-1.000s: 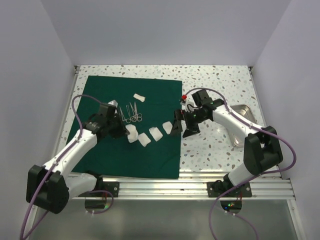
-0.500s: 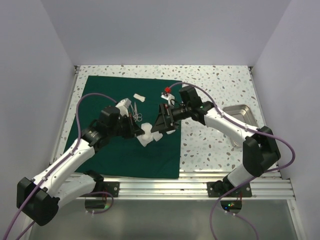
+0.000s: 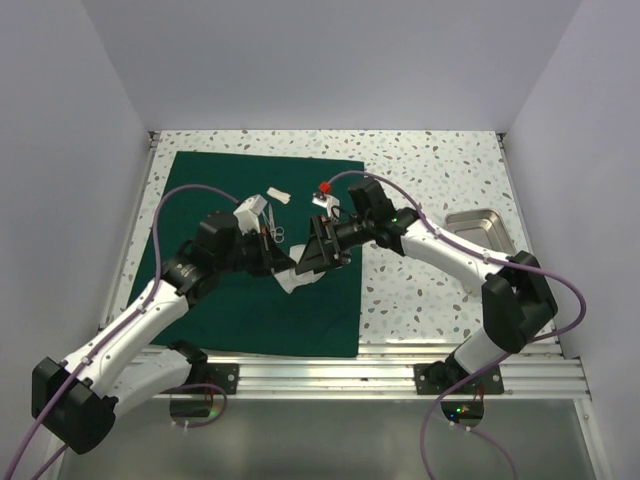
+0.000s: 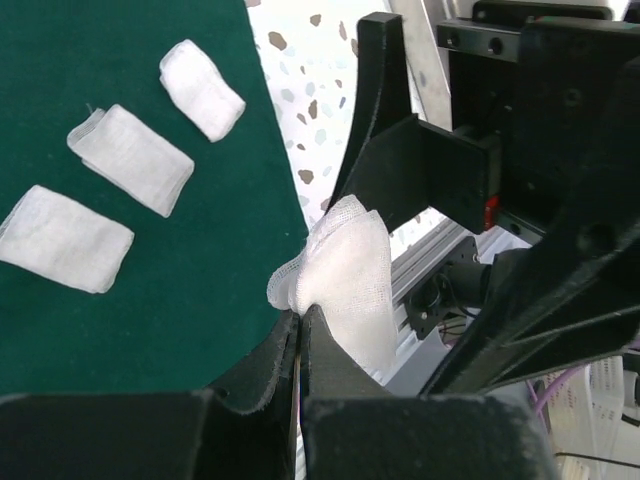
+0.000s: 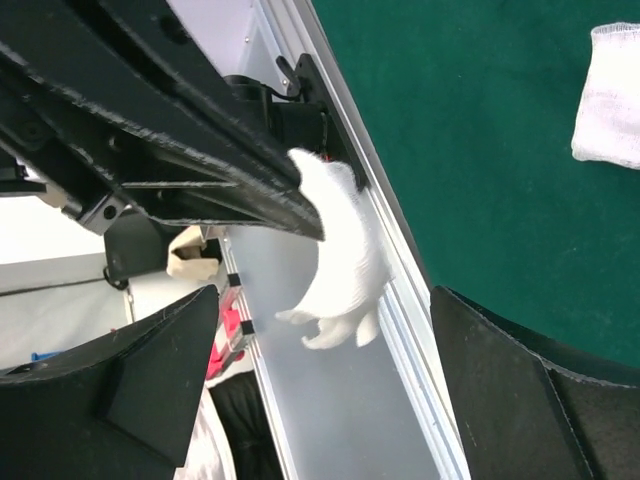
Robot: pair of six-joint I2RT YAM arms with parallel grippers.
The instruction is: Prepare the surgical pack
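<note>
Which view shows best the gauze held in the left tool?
Left wrist view: the gauze sits central, pinched by the left tool. Right wrist shows it dangling from that tool; from above it is mostly hidden.

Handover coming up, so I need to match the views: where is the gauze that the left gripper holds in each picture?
Top: gauze mid-picture, over the cloth's right half, mostly hidden.
Left wrist: gauze at centre, right of the cloth.
Right wrist: gauze at centre, left of the cloth.
Shared landmark: the green cloth.
</note>
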